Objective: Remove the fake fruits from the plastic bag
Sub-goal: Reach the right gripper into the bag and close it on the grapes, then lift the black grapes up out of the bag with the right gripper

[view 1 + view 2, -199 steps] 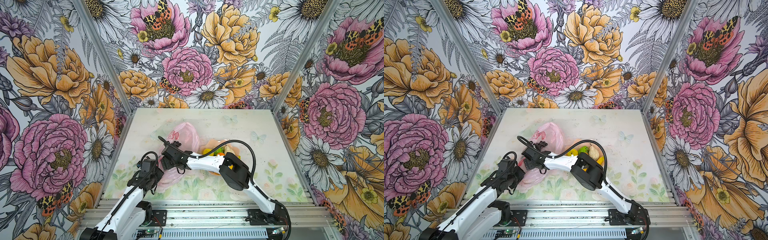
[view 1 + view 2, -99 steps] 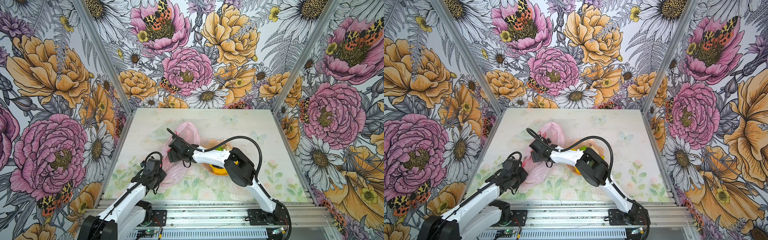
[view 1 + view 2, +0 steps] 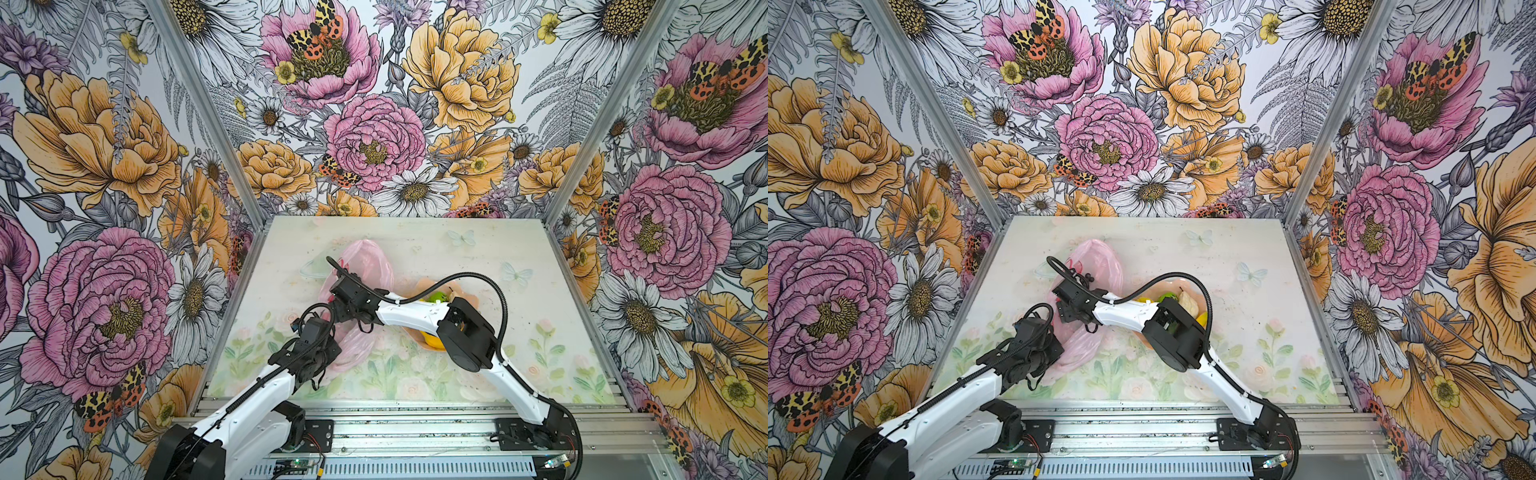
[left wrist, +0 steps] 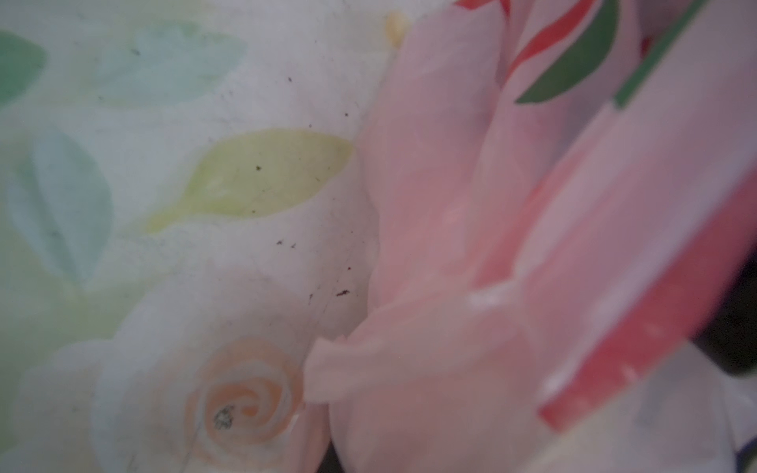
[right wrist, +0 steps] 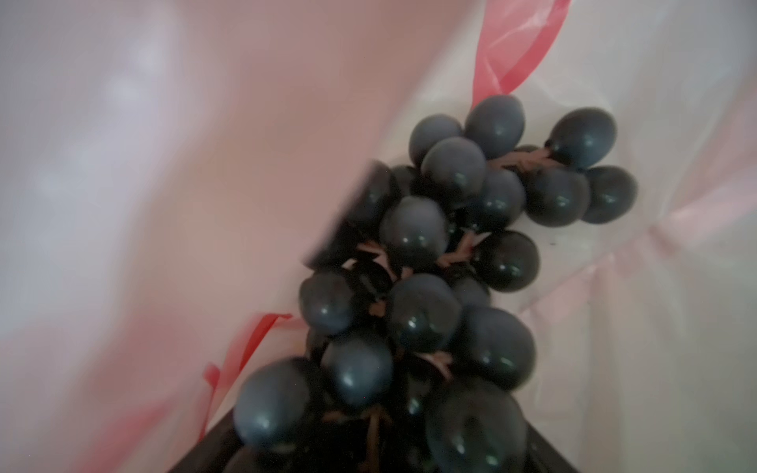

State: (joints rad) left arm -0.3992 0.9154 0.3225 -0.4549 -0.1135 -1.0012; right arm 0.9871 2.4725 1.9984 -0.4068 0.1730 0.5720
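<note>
On the table (image 3: pixel 478 249), left of centre, plastic bag (image 3: pixel 368 262): being spread lengthwise towards the front edge.
Bowl (image 3: pixel 468 297): being kept just right of the bag, partly being hidden by the right arm (image 3: pixel 415 316).
Left gripper (image 3: pixel 330 359): fingers being pressed together on the bag's front end.
Right gripper (image 3: pixel 337 315): being held inside the bag; fingers wide open.
Grape bunch (image 5: pixel 450 266): being kept inside the bag, directly before the right gripper.
Lime (image 3: pixel 1168 297): being kept in the bowl.
</note>
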